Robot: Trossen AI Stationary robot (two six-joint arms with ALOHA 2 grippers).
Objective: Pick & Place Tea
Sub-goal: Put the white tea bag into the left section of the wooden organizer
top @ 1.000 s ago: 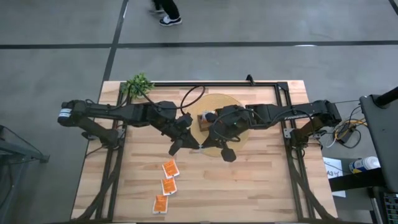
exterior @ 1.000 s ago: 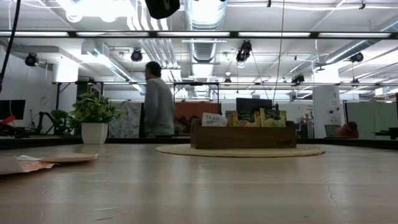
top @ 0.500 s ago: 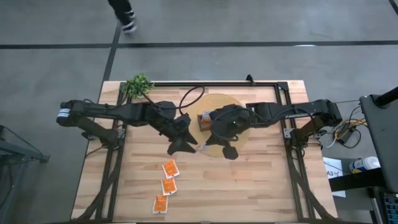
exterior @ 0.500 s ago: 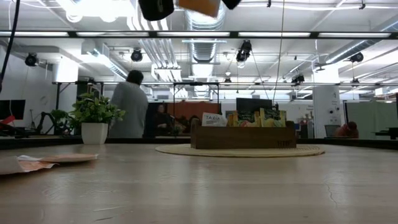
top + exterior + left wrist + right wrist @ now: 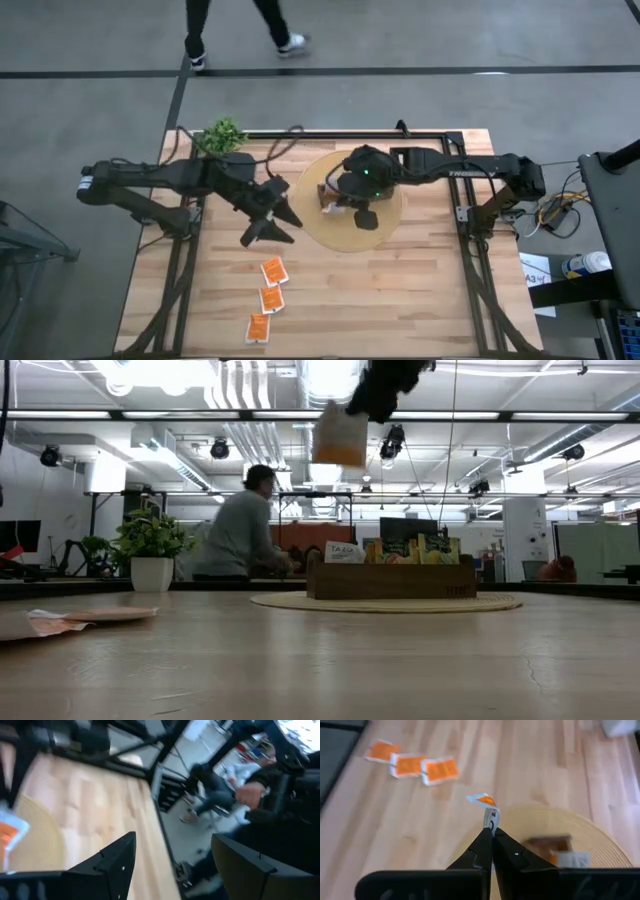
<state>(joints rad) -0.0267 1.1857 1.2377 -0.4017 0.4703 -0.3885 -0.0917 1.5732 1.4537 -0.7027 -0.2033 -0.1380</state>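
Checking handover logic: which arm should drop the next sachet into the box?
Right. The right gripper is already shut on an orange-and-white sachet, held up above the mat near the wooden box. The left gripper is open, empty, and off to the side.

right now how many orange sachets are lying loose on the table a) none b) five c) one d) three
d: the high view shows three orange sachets in a row on the bare wood, near the table's front edge; a fourth sachet is off the table, pinched in the right pincer above the round mat.
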